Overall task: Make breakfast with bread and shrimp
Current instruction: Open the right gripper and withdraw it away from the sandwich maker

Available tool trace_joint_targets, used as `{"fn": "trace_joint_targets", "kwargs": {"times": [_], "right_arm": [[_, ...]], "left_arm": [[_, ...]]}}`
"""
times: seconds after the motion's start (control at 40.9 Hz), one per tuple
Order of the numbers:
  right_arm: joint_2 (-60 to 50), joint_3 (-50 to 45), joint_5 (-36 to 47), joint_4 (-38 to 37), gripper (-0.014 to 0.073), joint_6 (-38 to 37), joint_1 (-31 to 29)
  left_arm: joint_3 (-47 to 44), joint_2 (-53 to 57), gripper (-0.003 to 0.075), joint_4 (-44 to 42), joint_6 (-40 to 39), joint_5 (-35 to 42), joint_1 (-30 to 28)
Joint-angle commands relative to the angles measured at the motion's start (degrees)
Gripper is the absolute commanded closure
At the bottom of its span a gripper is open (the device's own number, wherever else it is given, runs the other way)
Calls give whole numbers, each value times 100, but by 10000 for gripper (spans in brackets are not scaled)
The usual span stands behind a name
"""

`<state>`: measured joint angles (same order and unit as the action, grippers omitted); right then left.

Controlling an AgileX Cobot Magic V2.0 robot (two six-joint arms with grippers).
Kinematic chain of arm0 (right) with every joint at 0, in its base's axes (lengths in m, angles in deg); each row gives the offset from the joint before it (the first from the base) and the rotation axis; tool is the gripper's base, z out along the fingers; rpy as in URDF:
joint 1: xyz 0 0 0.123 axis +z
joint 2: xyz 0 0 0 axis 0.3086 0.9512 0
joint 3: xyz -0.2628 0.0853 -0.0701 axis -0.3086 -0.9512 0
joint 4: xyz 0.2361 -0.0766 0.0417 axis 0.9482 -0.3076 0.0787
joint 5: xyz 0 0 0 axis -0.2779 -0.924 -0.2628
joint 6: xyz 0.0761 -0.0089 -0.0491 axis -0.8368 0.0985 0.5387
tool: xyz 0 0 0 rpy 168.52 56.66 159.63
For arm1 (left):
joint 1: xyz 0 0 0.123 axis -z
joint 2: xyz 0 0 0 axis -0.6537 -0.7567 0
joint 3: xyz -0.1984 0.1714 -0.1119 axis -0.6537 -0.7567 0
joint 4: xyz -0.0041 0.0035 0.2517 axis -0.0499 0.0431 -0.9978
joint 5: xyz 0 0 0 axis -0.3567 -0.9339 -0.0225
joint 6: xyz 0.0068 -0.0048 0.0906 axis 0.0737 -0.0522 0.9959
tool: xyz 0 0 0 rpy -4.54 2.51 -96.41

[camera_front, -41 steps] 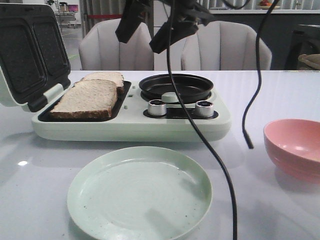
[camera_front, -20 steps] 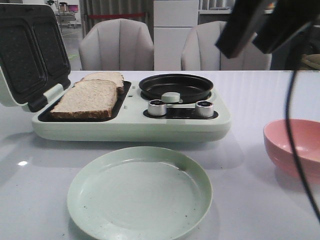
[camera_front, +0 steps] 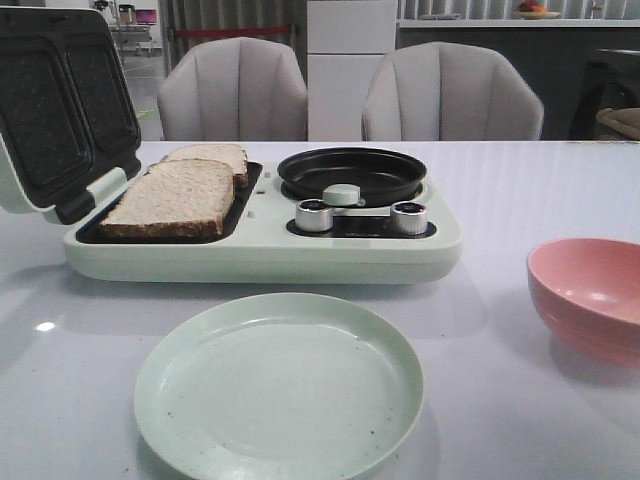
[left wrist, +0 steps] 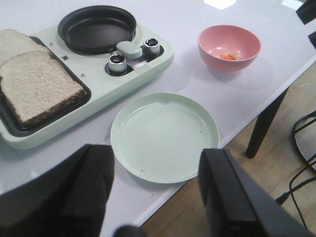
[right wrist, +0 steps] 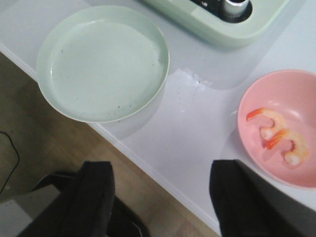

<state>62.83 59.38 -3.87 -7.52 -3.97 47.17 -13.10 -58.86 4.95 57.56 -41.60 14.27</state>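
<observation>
Two white bread slices (camera_front: 180, 192) on the black grill plate (camera_front: 245, 195); curled orange-pink shrimp (right wrist: 279, 136) in the pink bowl (right wrist: 249, 143); left gripper (left wrist: 155, 190) and right gripper (right wrist: 160, 192) both part open, holding nothing.

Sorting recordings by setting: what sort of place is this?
Probably a dining or kitchen-style mock-up in a lab: a breakfast maker holding bread, a plate on a white table, and two padded chairs behind.

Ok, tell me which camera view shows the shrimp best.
The right wrist view: it looks down into the pink bowl and shows two curled shrimp clearly. The left wrist view shows only a small orange speck; in the front view the bowl's wall hides them.
</observation>
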Motion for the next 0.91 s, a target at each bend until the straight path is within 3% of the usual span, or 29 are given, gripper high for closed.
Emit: {"fn": "trace_joint_targets", "kwargs": {"times": [0.0, 0.122, 0.392, 0.538, 0.661, 0.881], "right_arm": [[-421, 65, 575, -25, 78, -12, -12], [-729, 64, 600, -25, 78, -12, -12], [-809, 64, 585, -25, 78, -12, -12], [-809, 64, 585, -25, 78, -12, -12], [-809, 64, 585, -25, 78, -12, -12], [-809, 64, 585, -25, 78, -12, -12]], "left_arm": [[211, -56, 286, -202, -28, 282, 42], [407, -271, 286, -454, -81, -284, 42], [1221, -1438, 286, -1258, -709, -2328, -168], [1541, -2250, 286, -1394, -709, -2837, -546], [1910, -2976, 286, -1004, -595, -2878, -1248], [2602, -3968, 286, 610, 995, -2435, -2982]]}}
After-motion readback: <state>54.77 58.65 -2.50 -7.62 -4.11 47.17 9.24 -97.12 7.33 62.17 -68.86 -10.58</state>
